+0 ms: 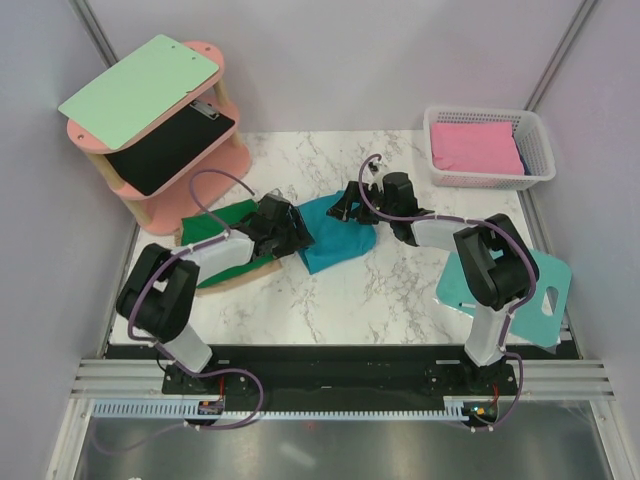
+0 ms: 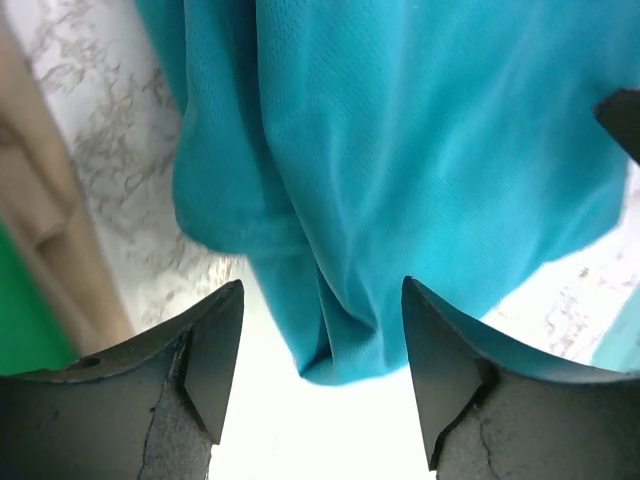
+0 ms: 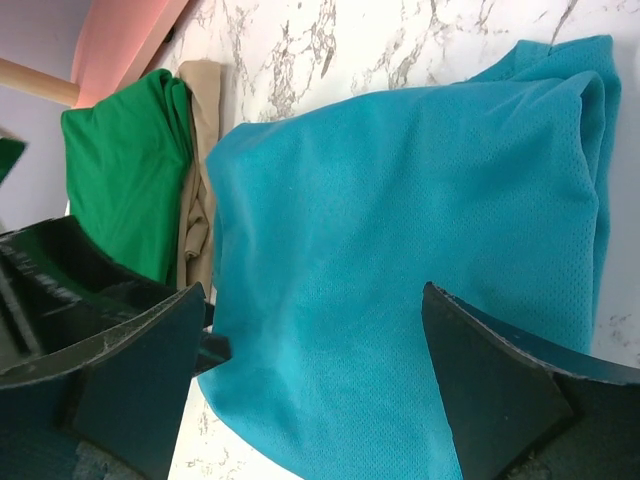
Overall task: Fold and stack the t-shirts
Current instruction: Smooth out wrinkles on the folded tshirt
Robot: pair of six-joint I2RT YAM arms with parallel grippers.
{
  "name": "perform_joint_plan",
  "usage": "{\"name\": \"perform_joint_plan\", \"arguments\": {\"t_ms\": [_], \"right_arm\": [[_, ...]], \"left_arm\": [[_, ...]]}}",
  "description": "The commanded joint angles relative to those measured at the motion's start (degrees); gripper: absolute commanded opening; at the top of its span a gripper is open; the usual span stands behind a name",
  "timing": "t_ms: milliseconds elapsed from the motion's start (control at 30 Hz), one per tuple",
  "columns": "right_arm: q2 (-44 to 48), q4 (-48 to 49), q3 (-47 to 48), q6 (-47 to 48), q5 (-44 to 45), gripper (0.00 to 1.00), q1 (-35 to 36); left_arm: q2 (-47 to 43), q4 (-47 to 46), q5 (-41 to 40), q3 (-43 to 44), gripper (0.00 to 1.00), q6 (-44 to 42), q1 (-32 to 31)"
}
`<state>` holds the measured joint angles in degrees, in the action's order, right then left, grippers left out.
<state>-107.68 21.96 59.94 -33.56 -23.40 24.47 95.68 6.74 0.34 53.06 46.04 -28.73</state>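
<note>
**Both grippers open at the teal-blue shirt, mid-table**

Teal-blue t-shirt (image 1: pixel 335 238): lies bunched and partly folded on the marble table (image 1: pixel 400 300), at the centre of the top view.

Dark green t-shirt (image 1: pixel 222 238): lies left of centre, on a tan cloth (image 3: pixel 200 170), beside the foot of the pink shelf (image 1: pixel 190 190).

Left gripper (image 2: pixel 322 345): at the teal-blue shirt's left edge. Fingers moderately apart. A fold of the cloth shows between them with a gap on either side, and it is not pinched.

Right gripper (image 3: pixel 315 375): at the shirt's upper right edge in the top view. Fingers spread wide above the cloth, holding nothing.

White basket (image 1: pixel 535 140): in the upper right of the frame, holding pink cloth
</note>
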Motion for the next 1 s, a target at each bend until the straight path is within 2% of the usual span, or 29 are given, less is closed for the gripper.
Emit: {"name": "perform_joint_plan", "arguments": {"t_ms": [0,167,367,600,733,800,833,900,933,967], "right_arm": [[1.1,3.0,1.5,-0.2,-1.3,0.96,-0.3],[1.7,2.8,1.8,-0.4,-1.1,0.96,-0.3],[1.1,1.7,1.8,-0.4,-1.2,0.97,-0.2],[1.3,1.4,1.5,-0.2,-1.2,0.96,-0.3],[1.3,1.3,1.3,-0.4,-1.3,0.97,-0.2],[1.1,1.9,1.1,-0.8,-1.3,0.97,-0.3],[1.0,2.0,1.0,-0.9,-1.3,0.97,-0.2],[0.6,2.3,0.7,-1.2,-1.6,0.97,-0.2],[0.5,2.4,0.5,-1.2,-1.7,0.97,-0.2],[0.5,2.6,0.5,-1.2,-1.6,0.97,-0.2]], "left_arm": [[-8.3,-0.8,-3.9,-1.4,0.73,-0.9,0.1],[-7.2,2.7,-8.2,2.2,0.74,-3.1,0.2],[2.7,9.1,-11.2,10.9,0.74,-4.0,0.8],[6.1,8.9,-11.9,11.0,0.73,-3.2,1.2],[6.5,8.3,-10.6,10.8,0.68,-3.5,1.2],[6.4,7.1,-9.3,10.6,0.6,-3.7,1.2],[6.3,5.6,-7.8,10.3,0.41,-3.6,1.2],[5.9,4.3,-6.3,9.9,0.22,-3.4,1.2],[5.9,3.6,-4.5,9.6,0.08,-3.2,1.2],[5.9,2.2,-3.5,9.5,0.02,-3.2,1.1]]}}
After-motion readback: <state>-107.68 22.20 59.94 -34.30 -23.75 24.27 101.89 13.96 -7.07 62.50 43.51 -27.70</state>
